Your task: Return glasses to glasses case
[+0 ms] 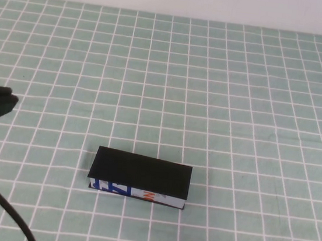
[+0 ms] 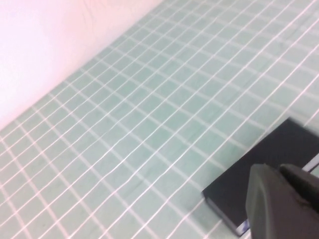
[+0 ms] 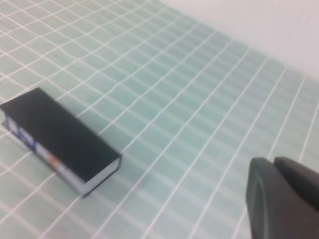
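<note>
On the green checked cloth (image 1: 221,104), the glasses case (image 1: 141,174) lies flat with its lid down, printed white edge toward the robot. No glasses show in any of the 3 views; judged from this, the placing step is done or the glasses are inside. Left gripper (image 2: 285,201) hovers high above the table, well away from the case, its fingers pressed together and holding nothing. Right gripper (image 3: 284,196) hangs well apart from the case, fingers likewise together. Next move: likely withdrawal only.
</note>
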